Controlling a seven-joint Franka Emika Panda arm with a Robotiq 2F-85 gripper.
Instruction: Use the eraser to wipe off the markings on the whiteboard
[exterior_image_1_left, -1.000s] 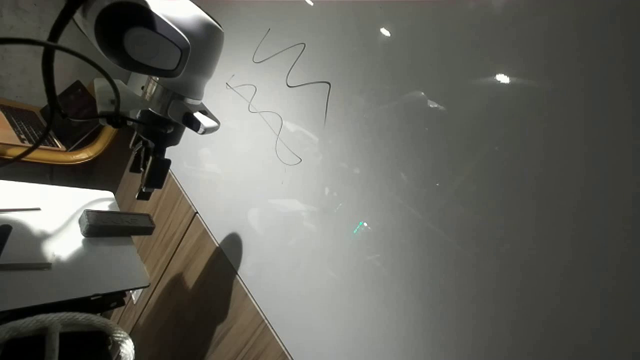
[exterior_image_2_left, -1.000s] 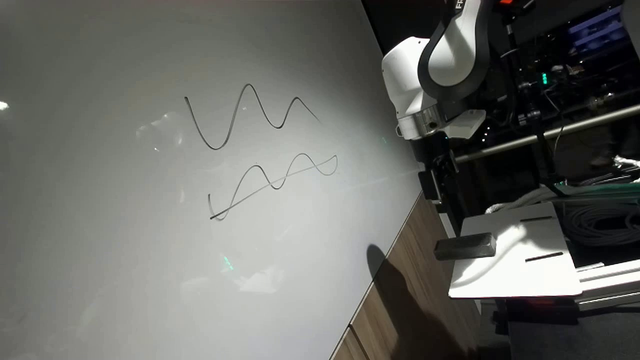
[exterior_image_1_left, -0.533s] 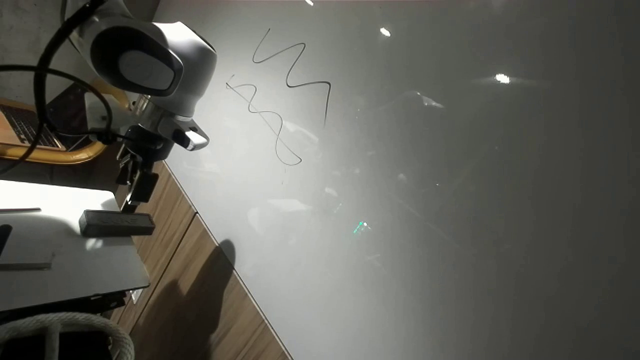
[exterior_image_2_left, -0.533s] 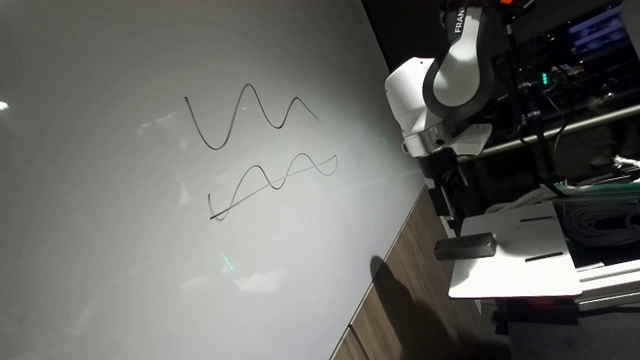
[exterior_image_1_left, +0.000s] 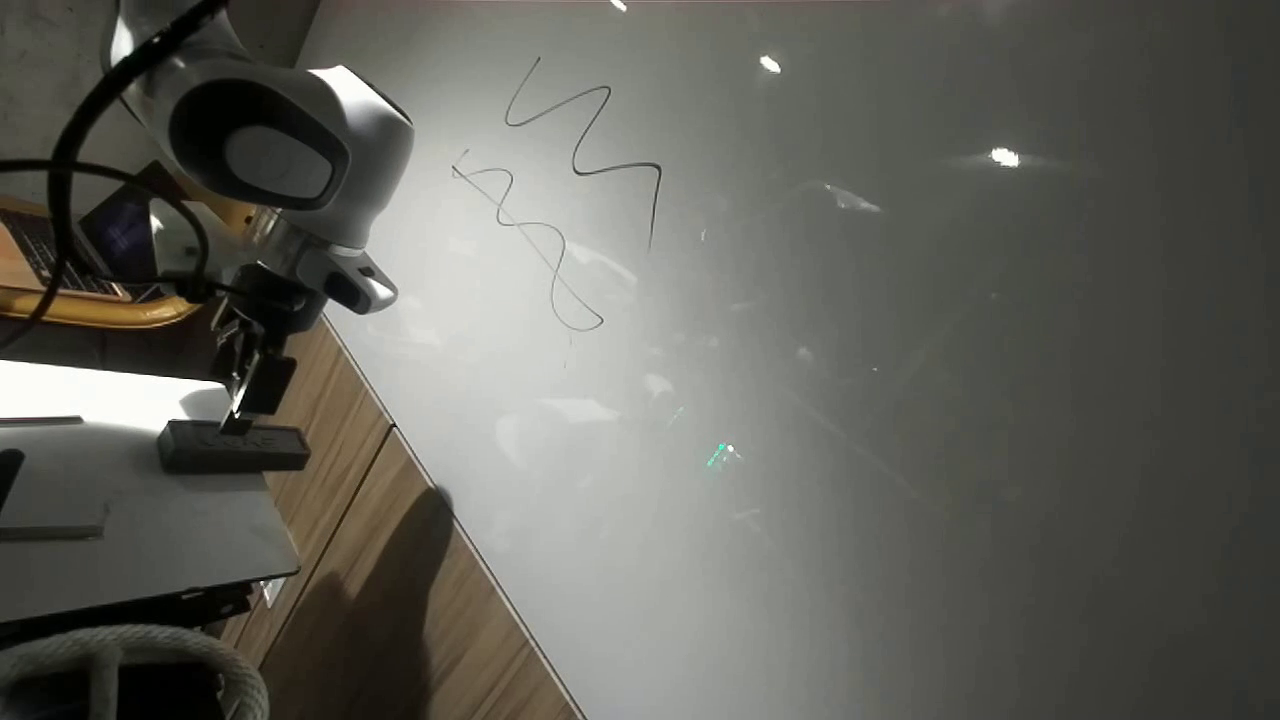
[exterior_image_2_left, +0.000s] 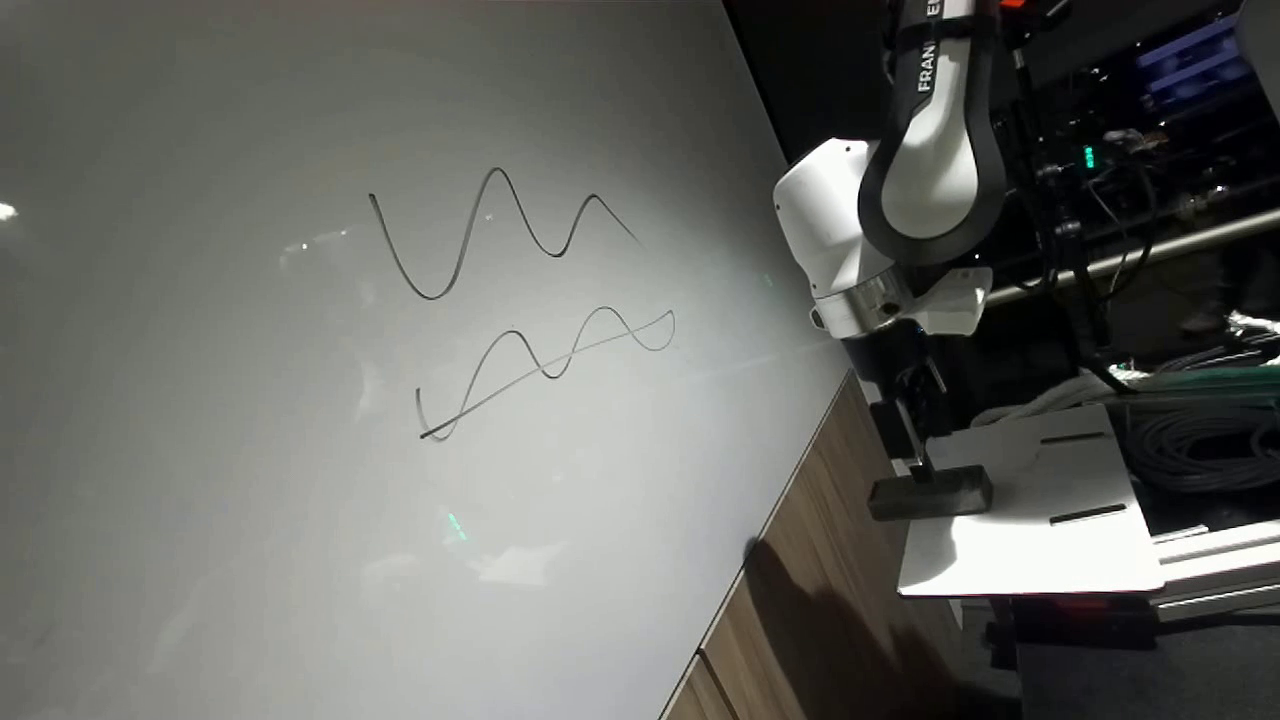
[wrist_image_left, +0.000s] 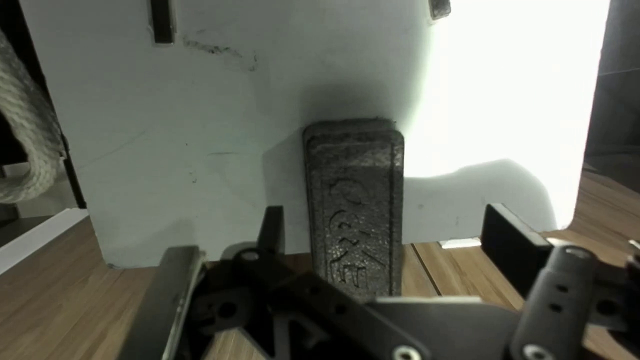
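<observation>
Wiping not yet begun: eraser (wrist_image_left: 352, 210) ungripped

The eraser lies on the white worktop (wrist_image_left: 215, 110), one end jutting past the edge nearest the whiteboard (exterior_image_1_left: 880, 480). The gripper (wrist_image_left: 389, 236) is spread wide and holds nothing; in the wrist view its fingers (wrist_image_left: 510, 250) show to either side of the eraser, one much nearer to it than the other. In both exterior views a fingertip overlaps the eraser's upper edge, but whether the tips are level with its sides or above it, I cannot tell.

Farther out, the markings (exterior_image_2_left: 541, 369) on the whiteboard look whole: two black squiggles near each other, one crossed by a straighter stroke, with no wiped gap in either.

So, as I judge it, the task is at its first step, lining up the grasp, with no erasing done. Left to do: grip the eraser, lift it from the worktop, bring it to the whiteboard and rub out both squiggles.
</observation>
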